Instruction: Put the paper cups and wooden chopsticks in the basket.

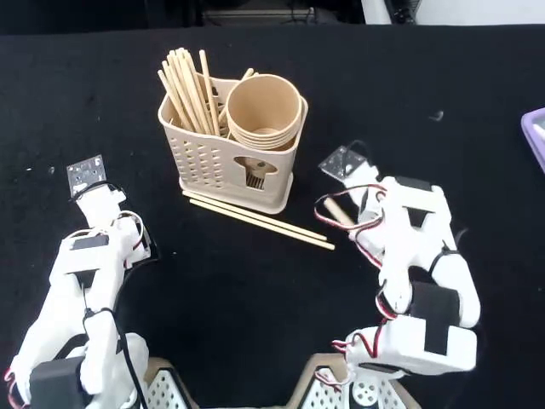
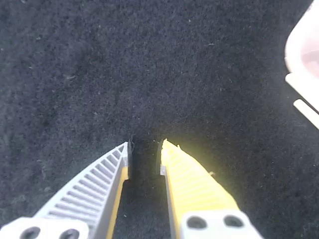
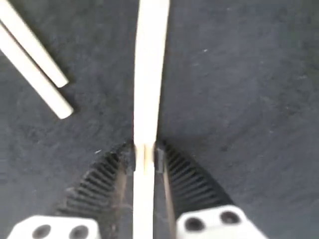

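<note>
A cream basket (image 1: 217, 162) stands at the table's middle back, holding a stack of paper cups (image 1: 264, 111) and a bundle of wooden chopsticks (image 1: 187, 85). Two more chopsticks (image 1: 260, 220) lie side by side on the black cloth just in front of it; their ends (image 3: 45, 79) show in the right wrist view. My right gripper (image 3: 144, 149) is shut on a pair of pale chopsticks (image 3: 149, 74), low over the cloth right of the basket (image 1: 339, 211). My left gripper (image 2: 144, 149) hovers over bare cloth left of the basket, slightly open with nothing between its fingers.
A purple object (image 1: 535, 136) pokes in at the table's right edge. The basket's corner (image 2: 305, 45) shows at the side of the left wrist view. Black cloth (image 1: 255, 307) spreads between the two arms.
</note>
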`<state>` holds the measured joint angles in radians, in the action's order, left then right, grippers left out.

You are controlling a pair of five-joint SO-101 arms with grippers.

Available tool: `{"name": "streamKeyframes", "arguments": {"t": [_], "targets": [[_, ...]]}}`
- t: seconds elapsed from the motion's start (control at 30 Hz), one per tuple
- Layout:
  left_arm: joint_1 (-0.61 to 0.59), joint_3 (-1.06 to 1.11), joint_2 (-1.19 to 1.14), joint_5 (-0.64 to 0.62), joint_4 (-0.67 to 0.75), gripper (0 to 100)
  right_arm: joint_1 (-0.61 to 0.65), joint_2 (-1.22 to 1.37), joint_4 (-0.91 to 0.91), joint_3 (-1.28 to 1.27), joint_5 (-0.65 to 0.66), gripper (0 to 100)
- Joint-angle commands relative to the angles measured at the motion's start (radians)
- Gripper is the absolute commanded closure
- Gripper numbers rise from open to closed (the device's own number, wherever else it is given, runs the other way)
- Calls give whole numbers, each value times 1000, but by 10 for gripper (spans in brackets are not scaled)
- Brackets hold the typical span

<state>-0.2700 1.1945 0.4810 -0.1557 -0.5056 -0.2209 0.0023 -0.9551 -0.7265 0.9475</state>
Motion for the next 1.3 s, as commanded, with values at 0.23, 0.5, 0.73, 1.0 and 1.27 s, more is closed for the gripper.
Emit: {"name": "streamKeyframes", "arguments": {"t": [0.23,0.5,0.73,1.0,1.27], "targets": [[12,-56,-2,9,12,884,35,-495,-250,-1,-12,988],[12,-54,-2,9,12,884,166,-883,-253,91,-324,988],[12,-53,-2,9,12,884,262,-1061,-140,186,-684,987],[12,-53,-2,9,12,884,301,-1079,-9,305,-870,987],[12,-53,-2,9,12,884,470,-1084,204,317,-951,987]]}}
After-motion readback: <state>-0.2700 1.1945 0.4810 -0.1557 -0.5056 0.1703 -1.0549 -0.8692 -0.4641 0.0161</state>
